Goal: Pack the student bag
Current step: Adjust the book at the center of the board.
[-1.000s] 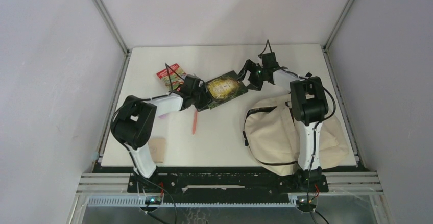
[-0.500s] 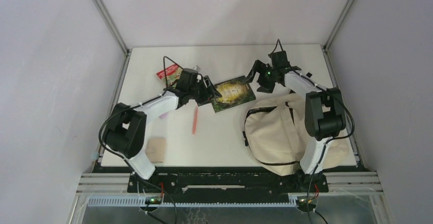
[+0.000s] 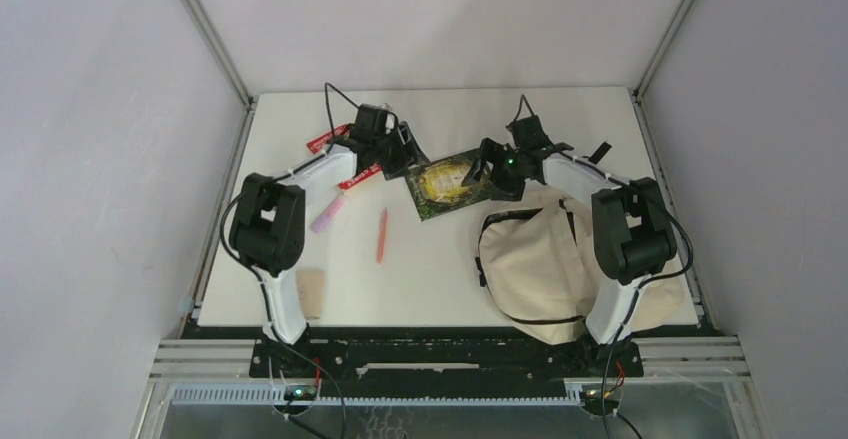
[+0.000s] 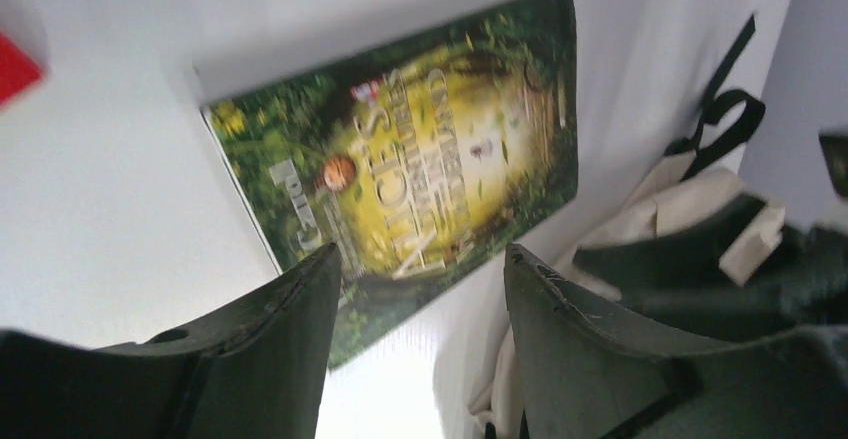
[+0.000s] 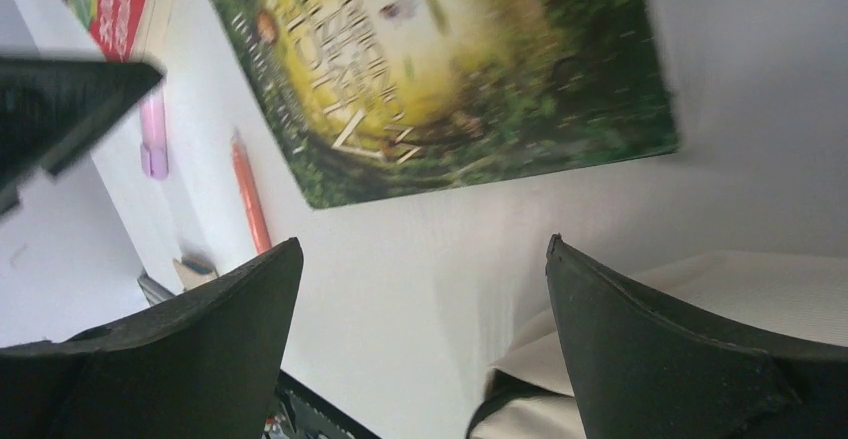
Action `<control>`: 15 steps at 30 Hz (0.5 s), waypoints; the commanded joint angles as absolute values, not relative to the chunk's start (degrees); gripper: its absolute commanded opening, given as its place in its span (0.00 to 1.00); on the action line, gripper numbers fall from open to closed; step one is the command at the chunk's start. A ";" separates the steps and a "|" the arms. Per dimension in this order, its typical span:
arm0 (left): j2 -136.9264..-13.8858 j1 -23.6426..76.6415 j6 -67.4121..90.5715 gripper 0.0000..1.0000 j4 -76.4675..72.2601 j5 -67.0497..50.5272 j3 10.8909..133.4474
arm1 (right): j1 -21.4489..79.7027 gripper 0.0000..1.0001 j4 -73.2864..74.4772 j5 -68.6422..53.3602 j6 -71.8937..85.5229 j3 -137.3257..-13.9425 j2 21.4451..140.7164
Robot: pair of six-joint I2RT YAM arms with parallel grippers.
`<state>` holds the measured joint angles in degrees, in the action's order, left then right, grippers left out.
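This is a robotics lab test cell, not a lived-in room. A bare white counter is boxed in by plain pale wall panels joined by aluminium posts. Two white-and-black robot arms, the left arm and the right arm, are bolted to a black base plate on the near edge. Aluminium framing and a slotted metal strip run beneath.

White links, black joints and cables; dark left gripper, right gripper.
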<state>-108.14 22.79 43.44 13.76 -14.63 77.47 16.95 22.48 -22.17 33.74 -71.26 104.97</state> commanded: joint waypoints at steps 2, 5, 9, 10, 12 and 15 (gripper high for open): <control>-115.47 20.55 39.08 0.65 18.64 -14.38 89.81 | 21.46 1.00 19.74 -23.17 35.35 -71.37 101.66; -120.76 20.06 37.51 0.65 21.81 -14.71 96.52 | 23.79 1.00 18.59 -24.31 37.08 -70.32 101.53; -125.95 20.08 36.96 0.65 22.97 -16.54 101.60 | 27.48 1.00 17.38 -24.37 39.50 -69.88 102.83; -126.88 20.10 36.88 0.64 23.39 -16.68 102.28 | 27.97 1.00 17.06 -24.65 40.05 -69.94 103.44; -128.25 20.13 36.56 0.64 25.12 -16.96 103.33 | 28.52 1.00 16.72 -24.87 41.51 -69.90 104.91; -127.95 20.21 36.13 0.63 26.59 -18.44 101.44 | 28.67 1.00 17.44 -23.43 41.88 -69.88 106.91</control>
<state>-128.25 19.92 38.30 23.18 -15.64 100.33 28.34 18.96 -24.34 39.44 -69.89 104.88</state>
